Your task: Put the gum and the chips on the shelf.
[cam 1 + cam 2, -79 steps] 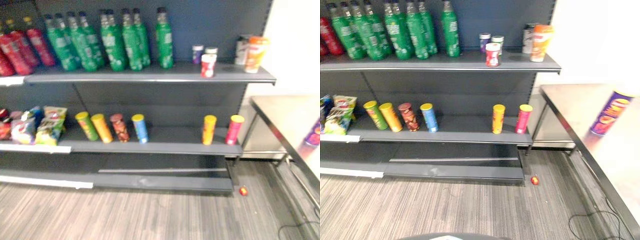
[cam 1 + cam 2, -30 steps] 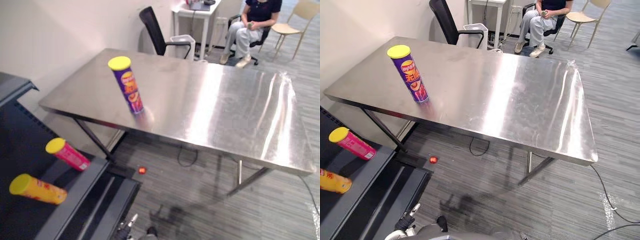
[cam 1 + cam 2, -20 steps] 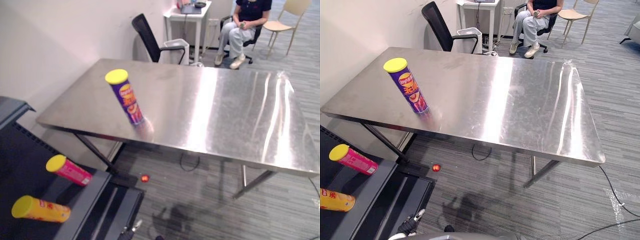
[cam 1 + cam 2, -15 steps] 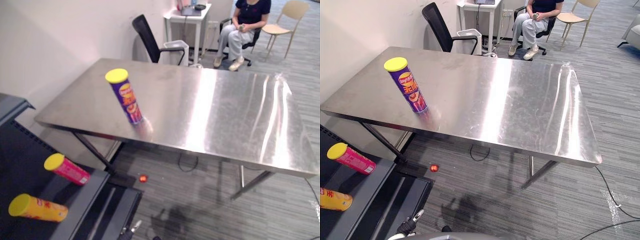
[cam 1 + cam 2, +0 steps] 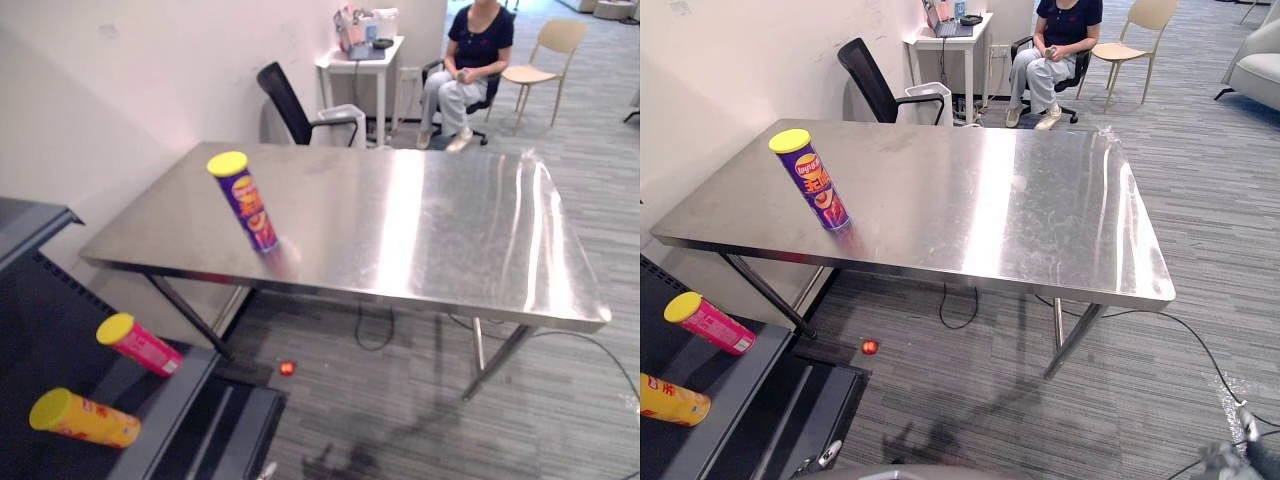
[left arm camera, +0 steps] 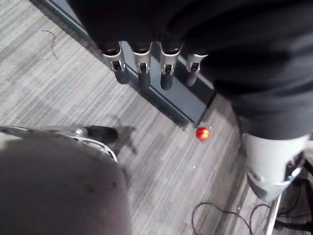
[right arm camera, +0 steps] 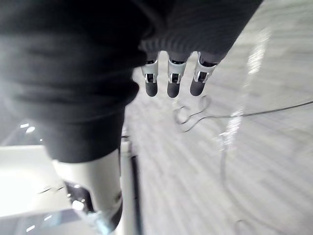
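A purple chips can (image 5: 245, 200) with a yellow lid stands upright near the left end of the steel table (image 5: 450, 230). At the lower left is the end of the dark shelf (image 5: 170, 400), with a pink can (image 5: 138, 344) and a yellow can (image 5: 82, 418) on it. A small red round thing (image 5: 287, 368) lies on the carpet by the shelf's foot, and the left wrist view also catches this red thing (image 6: 202, 133). My left hand (image 6: 142, 66) hangs over the floor with straight fingers, holding nothing. My right hand (image 7: 171, 78) is swinging fast, nearly level, open with nothing in it.
A black office chair (image 5: 290, 100) and a small white desk (image 5: 360, 60) stand behind the table. A person (image 5: 470, 50) sits beyond it, next to a beige chair (image 5: 545, 50). Grey carpet runs along the table's near side.
The camera swung from the shelf front to the table, then shifted slightly. The chips can and the cans on the shelf stay where they were.
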### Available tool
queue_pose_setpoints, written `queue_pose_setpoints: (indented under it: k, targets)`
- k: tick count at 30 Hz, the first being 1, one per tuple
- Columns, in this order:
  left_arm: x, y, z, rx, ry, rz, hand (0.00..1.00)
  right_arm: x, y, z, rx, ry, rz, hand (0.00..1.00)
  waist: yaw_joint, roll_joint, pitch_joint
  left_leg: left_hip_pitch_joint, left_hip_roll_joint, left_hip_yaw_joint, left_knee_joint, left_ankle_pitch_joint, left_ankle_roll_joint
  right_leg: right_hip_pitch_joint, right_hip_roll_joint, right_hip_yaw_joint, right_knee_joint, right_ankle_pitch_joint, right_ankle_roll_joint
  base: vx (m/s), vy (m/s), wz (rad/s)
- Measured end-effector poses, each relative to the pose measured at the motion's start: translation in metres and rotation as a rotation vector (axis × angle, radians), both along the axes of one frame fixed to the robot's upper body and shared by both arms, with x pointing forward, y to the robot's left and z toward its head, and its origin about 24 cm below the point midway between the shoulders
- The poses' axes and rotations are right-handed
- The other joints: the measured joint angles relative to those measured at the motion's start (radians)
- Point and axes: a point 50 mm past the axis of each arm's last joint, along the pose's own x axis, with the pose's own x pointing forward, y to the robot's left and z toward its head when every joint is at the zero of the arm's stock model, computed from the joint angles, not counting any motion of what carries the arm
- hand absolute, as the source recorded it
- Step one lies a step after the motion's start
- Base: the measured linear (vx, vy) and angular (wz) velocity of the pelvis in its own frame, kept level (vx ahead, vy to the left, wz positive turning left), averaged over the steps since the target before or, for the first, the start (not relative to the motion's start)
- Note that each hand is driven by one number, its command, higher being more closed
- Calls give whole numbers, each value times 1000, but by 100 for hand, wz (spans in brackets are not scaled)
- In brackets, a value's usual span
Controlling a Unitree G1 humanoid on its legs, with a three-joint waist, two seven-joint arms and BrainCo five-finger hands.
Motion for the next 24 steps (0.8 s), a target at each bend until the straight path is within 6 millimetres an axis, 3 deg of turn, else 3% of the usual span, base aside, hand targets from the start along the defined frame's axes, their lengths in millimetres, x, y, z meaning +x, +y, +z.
queue_pose_setpoints:
  k: [2, 3, 5, 7, 11, 15, 24]
  targets:
    - [-10, 4, 0, 6, 37, -4, 0, 32, 6, 38, -185, -38, 70, 0, 3, -18, -19, -2, -1, -1, 0, 1, 2, -1, 0, 1, 0, 4, 3, 74, -13, 2]
    - [-11, 5, 0, 9, 41, -13, 0, 38, 10, 46, -221, -52, 85, 0, 3, -22, -24, -2, -1, -1, 0, 1, 2, -1, 1, 0, 0, 8, 2, 89, -16, 2]
    - [-8, 6, 0, 21, 48, -71, 0, 74, 36, 77, -375, -112, 207, 0, 6, -24, -32, -2, -1, -3, 4, -1, 1, 3, 2, -1, -2, 11, -2, 98, -20, 2]
    - [-8, 6, 0, 23, 47, -85, 0, 86, 48, 88, -425, -137, 271, 0, 7, -22, -34, -2, -1, -6, 6, 0, 2, 3, 3, 0, -2, 14, -7, 66, -16, 3]
    - [-6, 5, 1, 30, 36, -118, 0, 121, 97, 128, -583, -288, 570, 0, 15, -13, -41, -2, 27, -27, 7, 1, 2, 5, 32, 0, -2, 52, -39, 23, -11, 2]
    - [-5, 3, 1, 16, 34, -155, 0, 147, 139, 144, -662, -369, 874, 0, 31, -18, -44, -3, 27, -36, 2, 2, 3, 7, 34, -22, -2, 57, -34, -42, -13, 2]
    - [-15, 1, 0, 6, 60, -158, 0, 197, 218, 133, -552, -426, 1323, 0, 77, -7, -26, -48, 13, -167, 0, 43, 3, 41, 26, -152, -2, 4, -2, -111, -25, 37]
